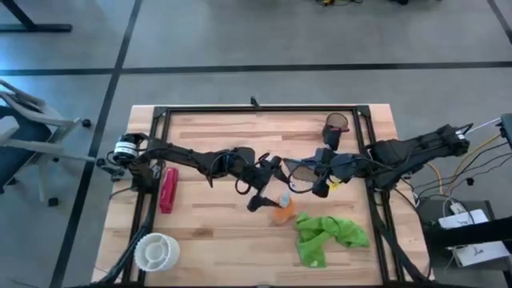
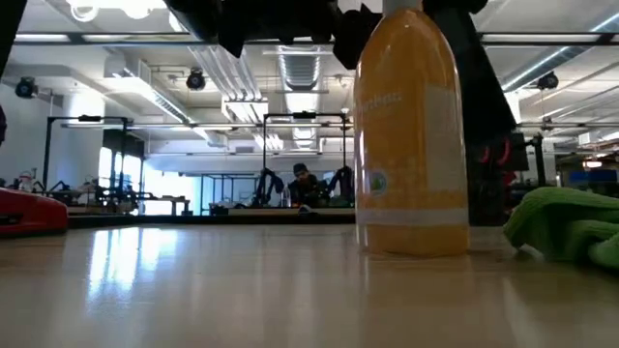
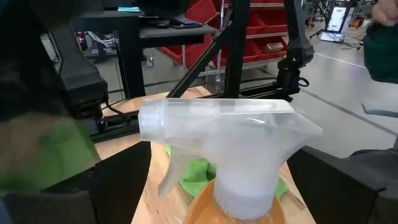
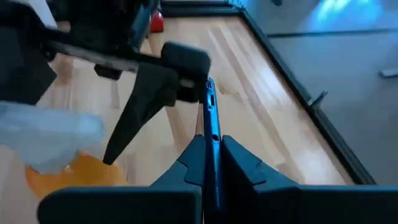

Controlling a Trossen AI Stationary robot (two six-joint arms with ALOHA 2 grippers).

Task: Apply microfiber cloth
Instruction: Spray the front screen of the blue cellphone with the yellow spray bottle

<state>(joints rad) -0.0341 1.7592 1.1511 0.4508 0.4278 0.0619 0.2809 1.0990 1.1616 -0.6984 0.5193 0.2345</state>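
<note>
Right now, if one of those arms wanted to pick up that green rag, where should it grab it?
Probably from straight above, on a raised fold near the middle of the microfiber cloth. It lies crumpled on the table, so its ridges give the fingers something to pinch, while its flat edges do not. The orange spray bottle stands close beside it, so coming down on the far side seems safer.

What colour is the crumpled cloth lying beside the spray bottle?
Bright lime green: the crumpled soft fabric cloth shows best in the high view.
</note>
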